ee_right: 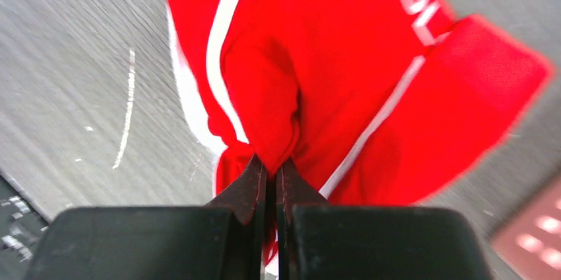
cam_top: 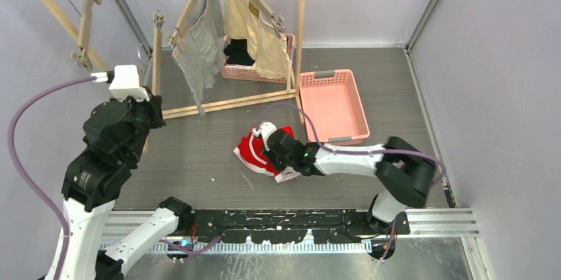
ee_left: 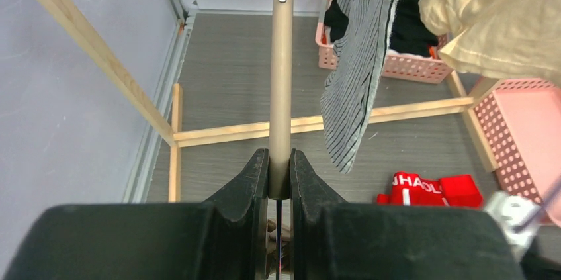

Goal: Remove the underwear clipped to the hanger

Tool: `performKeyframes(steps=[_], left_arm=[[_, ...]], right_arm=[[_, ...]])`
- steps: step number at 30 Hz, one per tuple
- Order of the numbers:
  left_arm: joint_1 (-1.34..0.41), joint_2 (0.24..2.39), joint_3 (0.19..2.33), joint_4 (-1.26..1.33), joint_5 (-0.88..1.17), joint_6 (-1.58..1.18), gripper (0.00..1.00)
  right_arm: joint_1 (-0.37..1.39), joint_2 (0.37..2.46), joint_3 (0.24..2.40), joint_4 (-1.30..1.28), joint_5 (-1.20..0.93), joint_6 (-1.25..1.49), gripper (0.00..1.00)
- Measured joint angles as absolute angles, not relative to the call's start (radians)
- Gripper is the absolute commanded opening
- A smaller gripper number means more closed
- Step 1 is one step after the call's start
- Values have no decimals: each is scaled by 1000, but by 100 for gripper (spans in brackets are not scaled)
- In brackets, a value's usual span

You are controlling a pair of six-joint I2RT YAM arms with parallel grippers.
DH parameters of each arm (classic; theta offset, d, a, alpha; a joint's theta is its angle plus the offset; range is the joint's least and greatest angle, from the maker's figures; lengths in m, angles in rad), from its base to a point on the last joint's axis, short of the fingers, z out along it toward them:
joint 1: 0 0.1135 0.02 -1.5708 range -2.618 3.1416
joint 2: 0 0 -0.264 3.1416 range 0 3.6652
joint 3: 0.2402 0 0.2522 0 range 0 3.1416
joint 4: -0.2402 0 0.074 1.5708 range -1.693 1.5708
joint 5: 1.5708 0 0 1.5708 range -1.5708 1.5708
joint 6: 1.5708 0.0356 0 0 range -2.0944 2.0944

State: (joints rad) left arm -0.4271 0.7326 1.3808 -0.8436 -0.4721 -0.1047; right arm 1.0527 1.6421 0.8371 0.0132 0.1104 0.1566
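On the wooden rack [cam_top: 301, 28] at twelve o'clock the plain beige underwear [cam_top: 264, 42] and the fine-striped grey underwear [cam_top: 202, 48] hang clipped, so two of three remain, I judge. The soft red underwear [cam_top: 249, 150] lies crumpled at the centre of the table [cam_top: 198, 154], a fold pinched in the right gripper [ee_right: 268, 164]; the left gripper [ee_left: 280, 161], at ten o'clock, clamps a bare wooden hanger [ee_left: 280, 81].

Left gripper [ee_left: 280, 167] clamps wooden hanger bar [ee_left: 281, 81]; striped underwear [ee_left: 360, 75] hangs just right; red underwear [ee_left: 427, 190] lies on table [ee_left: 225, 81].
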Motion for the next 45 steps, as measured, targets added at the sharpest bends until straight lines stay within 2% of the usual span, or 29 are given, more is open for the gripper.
performKeyframes(steps=[4, 8, 11, 15, 21, 26, 32, 45], left_arm=[[-427, 812, 1425, -859, -472, -68, 0], [-427, 939, 1553, -895, -486, -22, 0], [-426, 1022, 1644, -899, -487, 9, 0], [-383, 1106, 1733, -928, -463, 49, 0], [-135, 1204, 1834, -985, -289, 68, 0], [-51, 1238, 1834, -996, -171, 68, 0], [-36, 1243, 1852, -990, -80, 65, 0], [17, 1213, 1848, -879, -15, 58, 0]], right_arm=[[1053, 1422, 865, -99, 197, 134, 1], [1053, 1254, 991, -159, 348, 90, 1], [1050, 1162, 1077, -172, 515, 41, 1], [987, 1116, 1104, -197, 621, 7, 1], [699, 1103, 1107, -260, 624, 2, 1], [549, 1133, 1107, -271, 584, 4, 1], [483, 1205, 1100, -260, 502, 19, 1], [444, 1327, 1044, -187, 424, 39, 1]])
